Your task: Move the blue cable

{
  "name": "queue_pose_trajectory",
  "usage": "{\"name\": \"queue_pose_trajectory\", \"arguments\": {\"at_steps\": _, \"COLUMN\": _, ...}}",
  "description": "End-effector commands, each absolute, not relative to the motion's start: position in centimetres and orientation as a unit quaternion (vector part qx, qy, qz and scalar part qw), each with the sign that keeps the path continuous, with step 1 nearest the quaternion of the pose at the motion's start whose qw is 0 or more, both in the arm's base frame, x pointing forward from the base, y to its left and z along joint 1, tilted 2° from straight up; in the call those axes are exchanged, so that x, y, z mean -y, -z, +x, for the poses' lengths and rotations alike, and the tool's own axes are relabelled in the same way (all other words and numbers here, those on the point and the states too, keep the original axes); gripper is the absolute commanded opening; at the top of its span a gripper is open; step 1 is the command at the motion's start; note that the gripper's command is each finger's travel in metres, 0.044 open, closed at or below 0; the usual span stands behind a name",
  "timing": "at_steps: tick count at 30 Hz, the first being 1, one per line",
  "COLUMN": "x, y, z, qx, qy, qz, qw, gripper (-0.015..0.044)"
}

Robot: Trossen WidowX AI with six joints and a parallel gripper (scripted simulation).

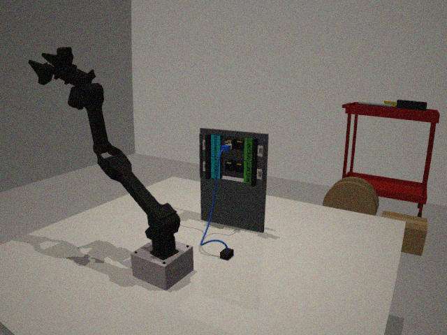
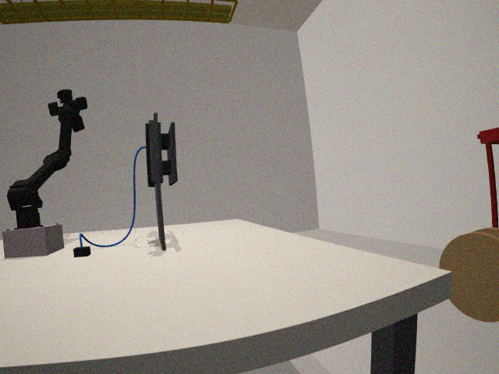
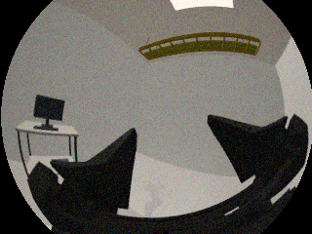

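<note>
Claw [image 1: 35, 57] [image 3: 174, 125] up high, fingers wide apart, nothing between them, pointing away from the panel [image 1: 232, 202] [image 2: 160, 213]. Blue cable [image 1: 215, 187] [image 2: 134, 193] has its plug [image 1: 226, 147] in the upper server's left-hand port of the middle pair, top view; port lettering unreadable. Plug lies behind the claw and lower, well apart; its long axis seems to run straight into the panel face. One arm only. Next likely: swing round, come down, line the fingers up with that axis before squeezing the tab.

Red cart [image 1: 391, 112] [image 2: 488, 139] before pale walls [image 1: 288, 65] [image 2: 402, 121] [image 3: 195, 93]
</note>
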State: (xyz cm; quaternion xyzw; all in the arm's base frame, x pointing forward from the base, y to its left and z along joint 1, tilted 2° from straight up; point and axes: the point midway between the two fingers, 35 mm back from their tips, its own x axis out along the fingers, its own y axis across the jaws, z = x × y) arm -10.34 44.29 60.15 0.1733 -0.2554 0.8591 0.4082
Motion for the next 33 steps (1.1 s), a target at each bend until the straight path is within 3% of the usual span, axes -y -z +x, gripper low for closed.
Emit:
{"name": "queue_pose_trajectory", "arguments": {"at_steps": 1, "x": -44.2, "y": -60.2, "z": -10.4, "qx": 0.255, "qy": -0.859, "qz": 0.175, "qw": 0.407, "gripper": 0.0374}}
{"name": "queue_pose_trajectory", "arguments": {"at_steps": 6, "x": -40.6, "y": -62.3, "z": -12.9, "qx": 0.256, "qy": -0.865, "qz": 0.217, "qw": 0.373, "gripper": 0.0242}}
{"name": "queue_pose_trajectory", "arguments": {"at_steps": 20, "x": -19.7, "y": -69.1, "z": -18.5, "qx": 0.245, "qy": -0.869, "qz": 0.405, "qw": 0.147, "gripper": 0.0239}}
{"name": "queue_pose_trajectory", "arguments": {"at_steps": 23, "x": -16.4, "y": -70.0, "z": -17.1, "qx": 0.24, "qy": -0.847, "qz": 0.458, "qw": 0.122, "gripper": 0.0239}}
{"name": "queue_pose_trajectory", "arguments": {"at_steps": 33, "x": -0.6, "y": -69.7, "z": -11.0, "qx": 0.193, "qy": -0.791, "qz": 0.573, "qw": -0.096, "gripper": 0.0239}}
